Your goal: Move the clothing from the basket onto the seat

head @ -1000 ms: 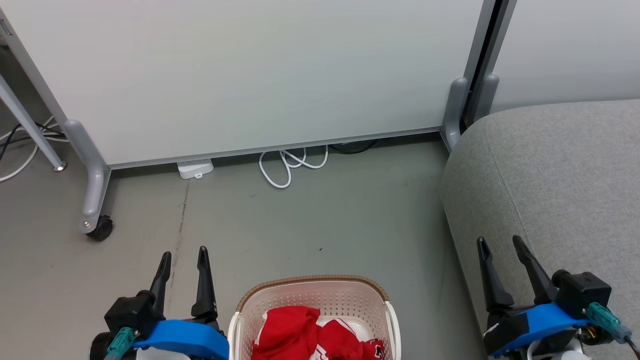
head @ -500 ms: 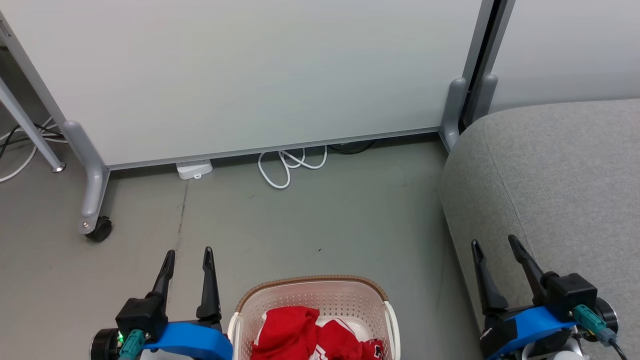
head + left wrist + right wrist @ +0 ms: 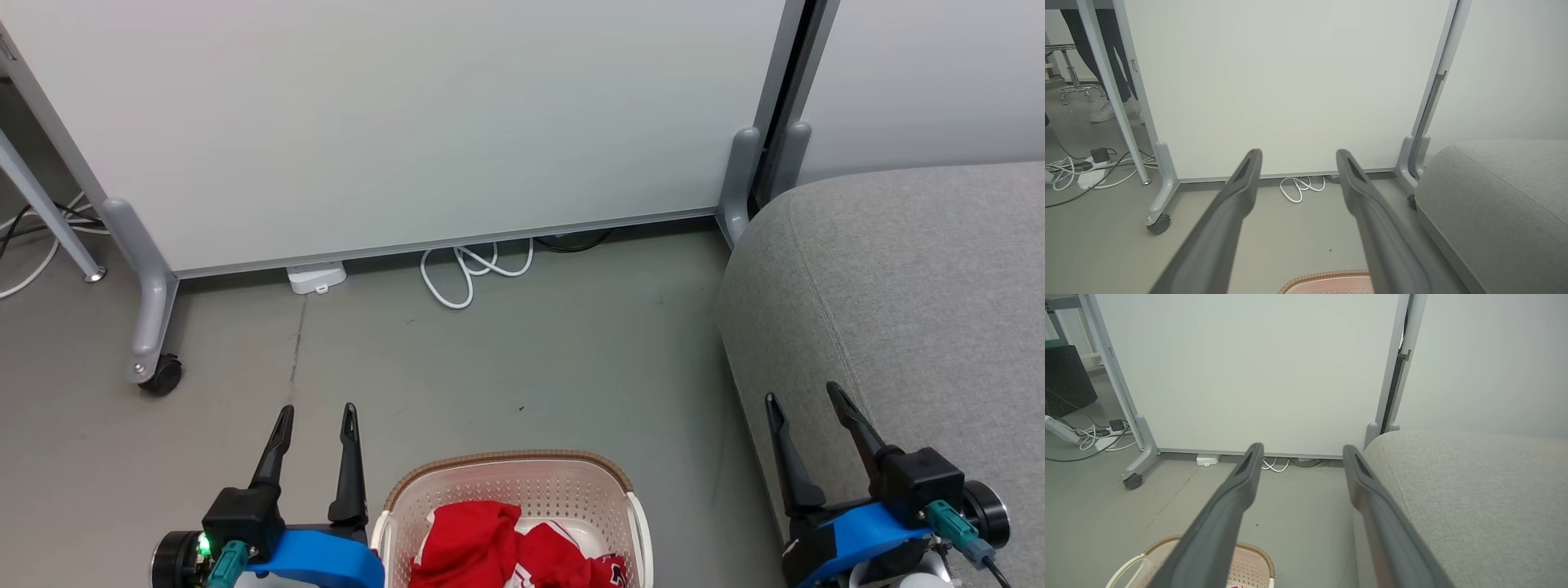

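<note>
Crumpled red clothing (image 3: pixel 506 545) with white trim lies in the cream basket (image 3: pixel 510 462), which stands on the floor at the bottom middle of the head view; its brown rim (image 3: pixel 1327 278) also shows in the left wrist view and the basket (image 3: pixel 1253 561) in the right wrist view. The grey seat (image 3: pixel 906 302) fills the right side, also seen as the seat (image 3: pixel 1494 204) and seat (image 3: pixel 1474 494). My left gripper (image 3: pixel 317 415) hovers open just left of the basket. My right gripper (image 3: pixel 802 395) is open over the seat's left edge. Both hold nothing.
A white wheeled partition (image 3: pixel 408 122) stands behind, with a caster (image 3: pixel 161 374) at its left foot. A white cable (image 3: pixel 469 273) and a power adapter (image 3: pixel 316 276) lie at its base. A person's legs (image 3: pixel 1106 61) and more cables (image 3: pixel 1081 171) show at far left.
Left gripper has shifted slightly right and forward. Right gripper has drifted a little left. Both stay open; basket and clothing have not moved.
</note>
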You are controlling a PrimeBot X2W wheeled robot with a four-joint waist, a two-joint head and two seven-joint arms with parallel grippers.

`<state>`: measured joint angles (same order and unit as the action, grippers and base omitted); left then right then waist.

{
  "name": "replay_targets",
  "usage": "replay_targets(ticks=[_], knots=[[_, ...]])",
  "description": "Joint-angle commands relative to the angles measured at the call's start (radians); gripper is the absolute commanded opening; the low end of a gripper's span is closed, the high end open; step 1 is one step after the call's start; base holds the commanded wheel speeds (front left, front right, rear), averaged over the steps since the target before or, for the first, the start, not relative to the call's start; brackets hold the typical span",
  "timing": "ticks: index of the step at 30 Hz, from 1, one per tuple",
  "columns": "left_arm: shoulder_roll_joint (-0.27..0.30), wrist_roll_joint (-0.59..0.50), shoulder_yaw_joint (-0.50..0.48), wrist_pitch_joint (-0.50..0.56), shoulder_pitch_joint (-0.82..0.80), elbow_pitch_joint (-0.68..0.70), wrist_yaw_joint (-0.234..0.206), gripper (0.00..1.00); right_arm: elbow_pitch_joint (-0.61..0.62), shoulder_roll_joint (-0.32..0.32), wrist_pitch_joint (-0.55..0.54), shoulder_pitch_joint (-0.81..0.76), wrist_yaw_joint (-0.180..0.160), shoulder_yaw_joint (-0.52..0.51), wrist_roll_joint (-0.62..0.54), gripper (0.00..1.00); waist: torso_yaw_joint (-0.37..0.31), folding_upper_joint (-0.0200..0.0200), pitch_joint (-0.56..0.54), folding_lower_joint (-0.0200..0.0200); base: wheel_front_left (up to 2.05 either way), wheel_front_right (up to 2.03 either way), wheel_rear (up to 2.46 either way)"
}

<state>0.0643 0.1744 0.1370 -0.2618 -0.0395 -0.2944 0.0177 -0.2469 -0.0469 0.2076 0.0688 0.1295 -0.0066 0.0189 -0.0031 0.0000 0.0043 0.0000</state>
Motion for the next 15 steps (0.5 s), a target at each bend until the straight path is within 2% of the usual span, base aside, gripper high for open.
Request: replay_targets(ticks=[1,8,15], knots=[[0.001,0.003,-0.004,-0.005,-0.005,-0.001,-0.003,1.00,-0.003,-0.006,0.005,0.013,0.002,-0.001,-0.001,1.00,0.000,0.0000,-0.001,0.0000,0.00,0.00,0.00],[0.000,0.008,-0.009,-0.005,-0.002,-0.001,-0.005,1.00,-0.005,-0.006,0.008,0.015,0.002,0.002,0.007,1.00,-0.002,0.0000,0.004,0.0000,0.00,0.00,0.00],[0.003,0.019,-0.024,-0.004,-0.006,-0.019,-0.011,1.00,0.011,-0.006,0.011,0.041,0.002,0.025,0.018,1.00,-0.043,0.0000,0.060,0.0000,0.00,0.00,0.00]])
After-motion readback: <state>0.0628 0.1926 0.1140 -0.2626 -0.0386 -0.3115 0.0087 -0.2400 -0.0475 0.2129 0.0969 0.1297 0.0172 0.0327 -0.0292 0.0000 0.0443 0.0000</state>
